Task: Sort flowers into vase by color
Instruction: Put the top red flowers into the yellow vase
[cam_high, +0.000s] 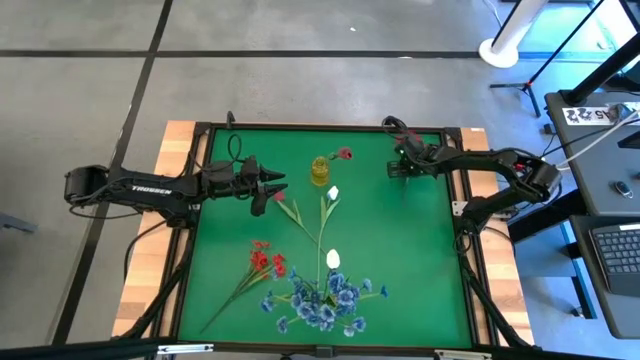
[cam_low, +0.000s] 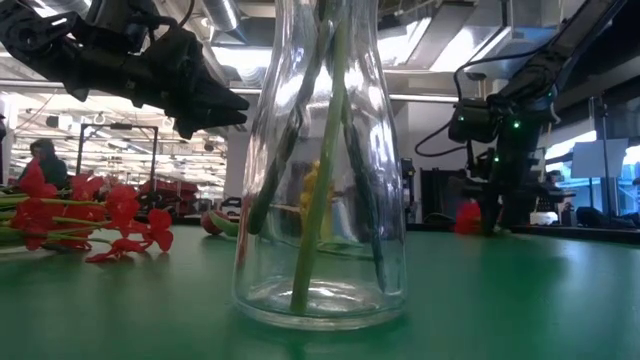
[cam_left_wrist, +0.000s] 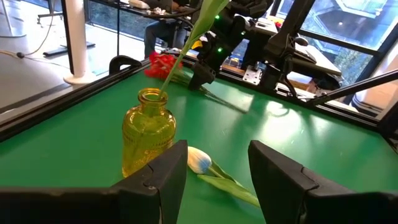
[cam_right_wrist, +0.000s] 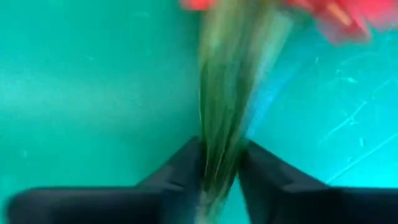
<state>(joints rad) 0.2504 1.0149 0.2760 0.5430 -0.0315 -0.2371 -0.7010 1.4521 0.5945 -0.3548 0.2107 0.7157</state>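
A yellow glass vase (cam_high: 320, 171) (cam_left_wrist: 146, 134) stands toward the table's far side with one green stem (cam_left_wrist: 186, 37) in its mouth and a pink-red head (cam_high: 343, 153) leaning right. My left gripper (cam_high: 278, 186) (cam_left_wrist: 217, 152) hovers open just left of it, facing a white bud (cam_left_wrist: 199, 160) lying on the mat. My right gripper (cam_high: 393, 168) (cam_right_wrist: 221, 155) is shut on a red flower bunch near the far right corner. A clear vase (cam_low: 320, 160) near the near edge holds stems under blue flowers (cam_high: 322, 300). Red clusters (cam_high: 266, 262) lie on the mat. My right gripper pinches a bundle of green stems (cam_right_wrist: 221, 124) between its two fingers, a little below the red heads (cam_right_wrist: 336, 12). It comes from above, pointing down, with the fingers across the stems. In the left wrist view the stems' free ends (cam_left_wrist: 236, 104) trail along the mat.
A dark pink rosebud (cam_high: 280, 198) and the white bud's long stem (cam_high: 320, 235) lie between the yellow vase and the blue flowers. Another white bud (cam_high: 333, 260) sits by the blue heads. A black frame (cam_high: 190, 230) rims the green mat. People and desks show beyond the table.
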